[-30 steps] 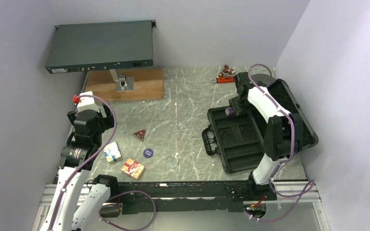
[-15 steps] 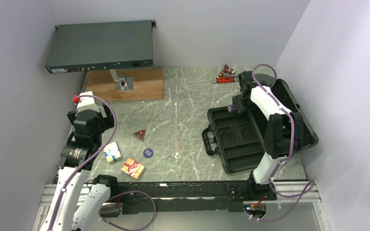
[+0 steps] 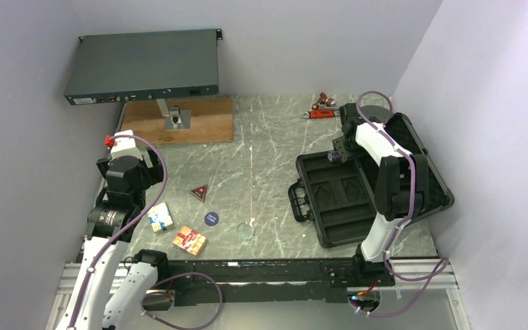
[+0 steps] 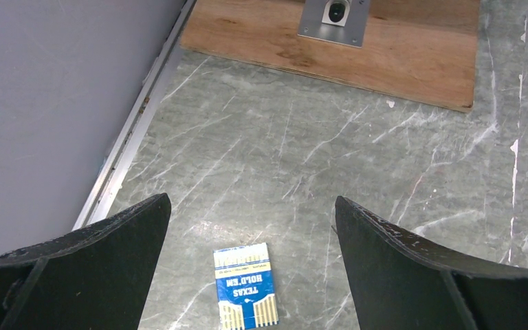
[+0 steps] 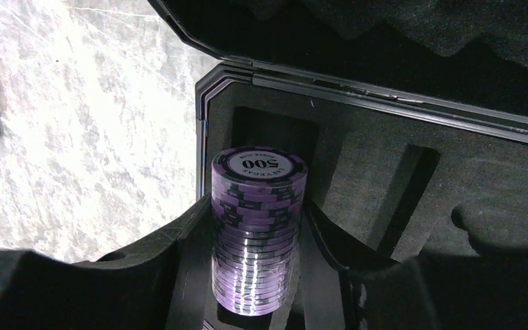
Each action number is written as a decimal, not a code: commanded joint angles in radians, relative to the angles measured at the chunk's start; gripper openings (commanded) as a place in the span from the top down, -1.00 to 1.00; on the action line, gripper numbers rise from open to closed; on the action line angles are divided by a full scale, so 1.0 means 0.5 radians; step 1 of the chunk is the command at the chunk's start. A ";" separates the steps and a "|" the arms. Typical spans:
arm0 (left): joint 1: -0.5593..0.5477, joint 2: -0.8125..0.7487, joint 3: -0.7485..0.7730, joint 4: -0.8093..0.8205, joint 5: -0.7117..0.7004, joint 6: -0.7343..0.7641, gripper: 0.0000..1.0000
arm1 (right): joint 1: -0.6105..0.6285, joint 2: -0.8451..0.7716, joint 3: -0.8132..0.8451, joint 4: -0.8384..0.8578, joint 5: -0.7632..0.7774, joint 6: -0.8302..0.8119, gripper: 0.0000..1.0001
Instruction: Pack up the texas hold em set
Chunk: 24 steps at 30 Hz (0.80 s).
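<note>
Nearest the arm bases, along the lower left of the top view, the loose pieces lie on the table: the red card box [image 3: 189, 240], the clear disc [image 3: 246, 231], the blue-white card box [image 3: 159, 218], the blue disc [image 3: 211, 218] and, a little further up, the red triangle [image 3: 198, 192]. None of them is packed yet.

The left gripper [image 4: 251, 206] hangs above the blue-white card box with its fingers spread wide. In the left wrist view the box shows at bottom centre between them, untouched.

At centre right of the top view the black case [image 3: 333, 203] lies open, with its foam base toward the middle and its lid leaning to the right. Over the far end of that base, the right gripper [image 5: 256, 220] is clamped on the purple chip stack [image 5: 259, 172]. The stack stands upright, with the "500" face toward the wrist camera. It hangs in front of a dark rectangular recess at the upper-left corner of the foam.

The step in hand looks like seating the chips. I judge the next move needs the stack lined up with that recess and lowered until the foam carries it. Only then should the fingers spread, or the chips could fan out.

Beyond the case, the red-handled tool [image 3: 320, 106] lies at the far edge.
</note>
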<state>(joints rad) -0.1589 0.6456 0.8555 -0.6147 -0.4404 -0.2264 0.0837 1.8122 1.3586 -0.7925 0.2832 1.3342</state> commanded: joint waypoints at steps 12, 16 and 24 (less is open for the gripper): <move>0.002 0.007 0.062 0.036 0.028 -0.002 -0.93 | -0.073 0.014 0.065 0.125 0.138 -0.017 0.37; 0.002 0.008 0.062 0.033 0.022 -0.002 -0.92 | -0.087 0.017 0.070 0.154 0.101 -0.052 0.07; 0.002 0.014 0.062 0.035 0.019 -0.003 -0.92 | -0.091 0.024 0.072 0.182 0.010 -0.114 -0.49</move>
<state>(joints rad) -0.1589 0.6521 0.8555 -0.6147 -0.4377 -0.2264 0.0490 1.8313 1.3697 -0.7223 0.2882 1.3018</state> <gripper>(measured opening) 0.964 0.727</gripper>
